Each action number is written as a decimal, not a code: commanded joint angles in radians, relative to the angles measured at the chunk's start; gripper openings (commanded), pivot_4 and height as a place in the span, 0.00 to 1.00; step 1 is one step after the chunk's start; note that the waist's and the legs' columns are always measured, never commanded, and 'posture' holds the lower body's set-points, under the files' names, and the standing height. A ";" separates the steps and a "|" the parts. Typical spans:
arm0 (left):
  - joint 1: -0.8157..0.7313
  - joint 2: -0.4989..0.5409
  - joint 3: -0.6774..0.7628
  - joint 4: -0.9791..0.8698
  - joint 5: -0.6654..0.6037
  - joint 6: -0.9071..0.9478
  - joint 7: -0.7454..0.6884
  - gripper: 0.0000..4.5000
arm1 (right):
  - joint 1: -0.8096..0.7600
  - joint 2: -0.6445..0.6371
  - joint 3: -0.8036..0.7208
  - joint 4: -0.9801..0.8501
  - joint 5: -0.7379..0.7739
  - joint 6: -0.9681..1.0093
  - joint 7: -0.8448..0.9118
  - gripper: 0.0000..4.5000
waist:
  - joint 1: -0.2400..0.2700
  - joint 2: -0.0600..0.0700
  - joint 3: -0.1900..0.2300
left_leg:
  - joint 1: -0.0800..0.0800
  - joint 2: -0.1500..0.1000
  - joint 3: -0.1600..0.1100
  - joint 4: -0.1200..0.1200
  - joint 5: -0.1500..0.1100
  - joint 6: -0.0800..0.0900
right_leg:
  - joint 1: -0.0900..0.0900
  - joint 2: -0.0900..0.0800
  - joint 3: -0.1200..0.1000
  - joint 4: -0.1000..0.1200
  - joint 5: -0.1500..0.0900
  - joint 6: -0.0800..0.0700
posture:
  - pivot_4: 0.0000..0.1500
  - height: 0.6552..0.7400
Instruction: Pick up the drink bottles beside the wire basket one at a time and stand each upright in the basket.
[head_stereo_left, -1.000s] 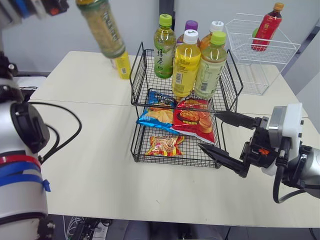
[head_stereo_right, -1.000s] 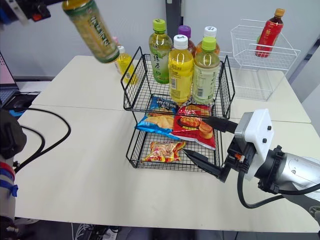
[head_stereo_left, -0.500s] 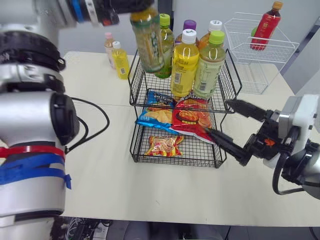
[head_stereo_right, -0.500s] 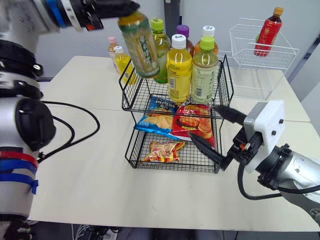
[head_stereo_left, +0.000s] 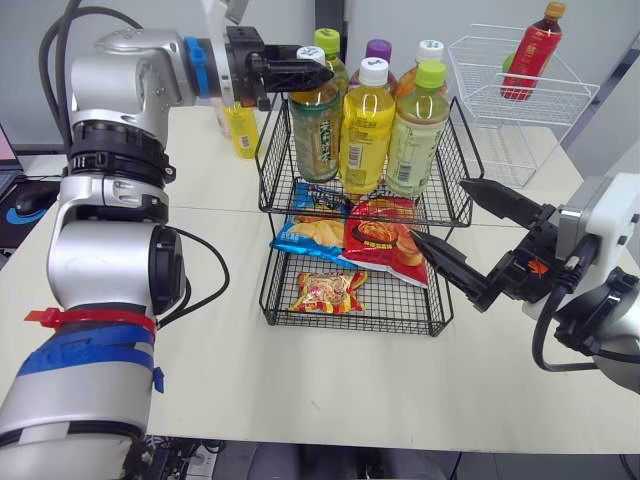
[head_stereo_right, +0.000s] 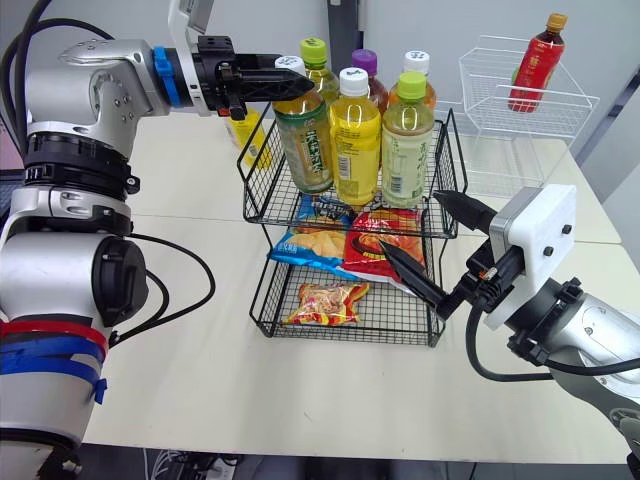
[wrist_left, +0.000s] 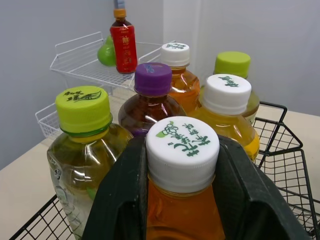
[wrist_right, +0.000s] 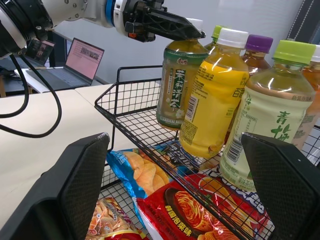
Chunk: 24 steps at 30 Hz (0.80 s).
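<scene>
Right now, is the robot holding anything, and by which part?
The left tool grips a green-labelled tea bottle by its white cap. The right tool is open and holds nothing.

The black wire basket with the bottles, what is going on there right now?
The left gripper is shut on the white cap of a green tea bottle, holding it upright at the left front of the wire basket, in its top tier beside five other bottles. Whether its base rests on the wire is hard to tell. The right gripper hangs open near the basket's right front, holding nothing. A small yellow bottle waits on the table beside the basket.
</scene>
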 joint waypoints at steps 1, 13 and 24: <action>-0.013 0.005 -0.003 0.002 0.013 -0.040 -0.007 0.30 | -0.012 0.001 0.001 -0.018 -0.012 -0.020 0.000 1.00 | 0.000 0.000 0.000 | 0.000 0.000 0.000 0.000 0.000 0.000 | 0.000 0.000 0.000 0.000 0.000 0.000 | 1.00 1.00; -0.027 0.056 0.011 0.029 0.017 -0.044 -0.070 0.83 | -0.024 0.013 0.026 -0.007 -0.036 -0.025 0.015 1.00 | -0.001 0.000 0.000 | 0.000 0.000 0.000 0.000 0.000 0.000 | 0.000 0.000 0.000 0.000 0.000 0.000 | 1.00 1.00; 0.005 0.177 0.023 -0.071 -0.006 0.000 -0.133 0.99 | -0.081 0.007 -0.001 0.044 -0.034 -0.031 0.073 1.00 | -0.001 0.000 0.000 | 0.000 0.000 0.000 0.000 0.000 0.000 | 0.000 0.000 0.000 0.000 0.000 0.000 | 1.00 1.00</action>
